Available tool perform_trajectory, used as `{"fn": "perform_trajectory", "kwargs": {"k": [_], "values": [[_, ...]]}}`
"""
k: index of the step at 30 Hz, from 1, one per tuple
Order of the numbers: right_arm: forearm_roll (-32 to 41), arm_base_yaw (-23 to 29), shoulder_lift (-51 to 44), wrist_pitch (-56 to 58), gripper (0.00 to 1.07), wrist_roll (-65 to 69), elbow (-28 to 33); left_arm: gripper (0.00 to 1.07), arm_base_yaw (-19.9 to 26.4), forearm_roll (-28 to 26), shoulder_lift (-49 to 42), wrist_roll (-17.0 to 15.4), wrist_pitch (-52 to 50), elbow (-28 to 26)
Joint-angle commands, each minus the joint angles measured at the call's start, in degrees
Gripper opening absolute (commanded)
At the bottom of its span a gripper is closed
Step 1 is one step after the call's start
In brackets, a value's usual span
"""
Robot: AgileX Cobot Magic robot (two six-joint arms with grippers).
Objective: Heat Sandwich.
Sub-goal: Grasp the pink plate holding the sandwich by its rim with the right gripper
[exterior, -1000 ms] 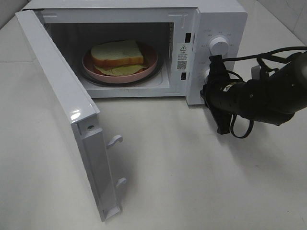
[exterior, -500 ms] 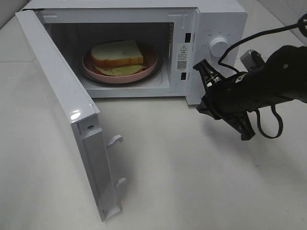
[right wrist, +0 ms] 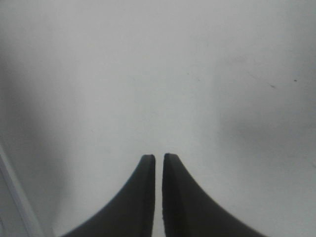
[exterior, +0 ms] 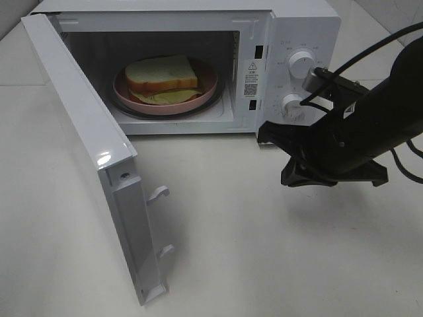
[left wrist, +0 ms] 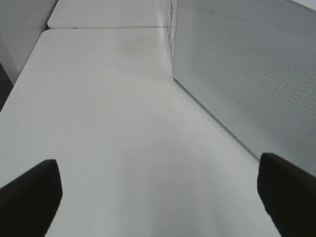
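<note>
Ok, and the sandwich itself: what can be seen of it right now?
The sandwich is a squarish piece with a pale cream bread slice on top, edged by a tan crust. A yellow layer sticks out underneath at the front, with a hint of pink at the left edge. It looks whole. It lies flat, slightly off-centre towards the left, on a round pink plate inside the microwave, whose door stands wide open. Only the plate touches it.

Brightly, evenly lit from overhead, with glare on the microwave door (exterior: pixel 104 158), soft shadows on the table (exterior: pixel 264 251) and blur on the right gripper (right wrist: pixel 158 160).
</note>
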Motion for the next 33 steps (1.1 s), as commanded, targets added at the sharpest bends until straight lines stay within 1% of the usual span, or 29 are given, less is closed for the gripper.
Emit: {"fn": "perform_trajectory", "kwargs": {"k": [1, 3, 4, 5, 7, 9, 10, 13, 16, 19, 20, 21, 22, 23, 24, 25, 26, 27, 28, 29, 30, 31, 33], "values": [[-5.1, 0.1, -1.8, 6.6, 0.11, -6.6, -0.1, 1.01, -0.3, -0.4, -1.4, -0.1, -0.7, 0.1], [-8.4, 0.1, -2.3, 11.2, 0.12, -11.6, -0.1, 1.01, -0.3, -0.4, -1.4, -0.1, -0.7, 0.1], [-9.0, 0.1, -2.5, 12.8, 0.12, -13.6, -0.2, 1.01, -0.3, -0.4, -1.4, -0.1, -0.7, 0.1], [-9.0, 0.1, -2.5, 12.8, 0.12, -13.6, -0.2, 1.01, -0.3, -0.4, -1.4, -0.1, -0.7, 0.1], [-10.1, 0.1, -2.5, 17.9, 0.13, -19.9, -1.0, 1.01, -0.3, -0.4, -1.4, -0.1, -0.7, 0.1], [-10.3, 0.1, -2.5, 20.4, 0.14, -24.6, -1.9, 1.01, -0.3, -0.4, -1.4, -0.1, -0.7, 0.1], [-10.3, 0.1, -2.5, 20.4, 0.14, -24.6, -1.9, 1.01, -0.3, -0.4, -1.4, -0.1, -0.7, 0.1], [-10.8, 0.1, -2.5, 24.9, 0.14, -36.6, -4.0, 1.01, -0.3, -0.4, -1.4, -0.1, -0.7, 0.1], [-10.8, 0.1, -2.5, 26.3, 0.14, -41.3, -5.0, 1.01, -0.3, -0.4, -1.4, -0.1, -0.7, 0.1], [-10.8, 0.1, -2.5, 28.5, 0.14, -51.5, -7.0, 1.01, -0.3, -0.4, -1.4, -0.1, -0.7, 0.1], [-10.8, 0.1, -2.5, 28.5, 0.14, -51.5, -7.0, 1.01, -0.3, -0.4, -1.4, -0.1, -0.7, 0.1], [-10.9, 0.1, -2.5, 29.0, 0.14, -54.9, -7.6, 1.01, -0.3, -0.4, -1.4, -0.1, -0.7, 0.1], [-11.2, 0.1, -2.5, 29.6, 0.15, -62.5, -8.3, 1.01, -0.3, -0.4, -1.4, -0.1, -0.7, 0.1], [-11.2, 0.1, -2.5, 29.6, 0.15, -65.7, -8.5, 1.01, -0.3, -0.4, -1.4, -0.1, -0.7, 0.1], [-11.2, 0.1, -2.5, 29.6, 0.15, -65.7, -8.5, 1.01, -0.3, -0.4, -1.4, -0.1, -0.7, 0.1], [-11.2, 0.1, -2.5, 29.6, 0.15, -69.7, -8.8, 1.01, -0.3, -0.4, -1.4, -0.1, -0.7, 0.1], [-11.2, 0.1, -2.5, 29.5, 0.16, -76.9, -8.8, 1.01, -0.3, -0.4, -1.4, -0.1, -0.7, 0.1], [-11.2, 0.1, -2.5, 29.6, 0.16, -80.8, -8.8, 1.01, -0.3, -0.4, -1.4, -0.1, -0.7, 0.1], [-11.2, 0.1, -2.5, 29.6, 0.17, -84.5, -8.8, 1.01, -0.3, -0.4, -1.4, -0.1, -0.7, 0.1], [-11.2, 0.1, -2.5, 29.6, 0.17, -84.5, -8.8, 1.01, -0.3, -0.4, -1.4, -0.1, -0.7, 0.1], [-11.2, 0.1, -2.5, 29.6, 0.18, -87.4, -8.8, 1.01, -0.3, -0.4, -1.4, -0.1, -0.7, 0.1], [-11.2, 0.1, -2.5, 29.5, 0.22, -91.1, -8.8, 1.01, -0.3, -0.4, -1.4, -0.1, -0.7, 0.1], [-11.2, 0.2, -2.5, 28.9, 0.29, -92.4, -8.8, 1.01, -0.3, -0.4, -1.4, -0.1, -0.7, 0.1]]}}
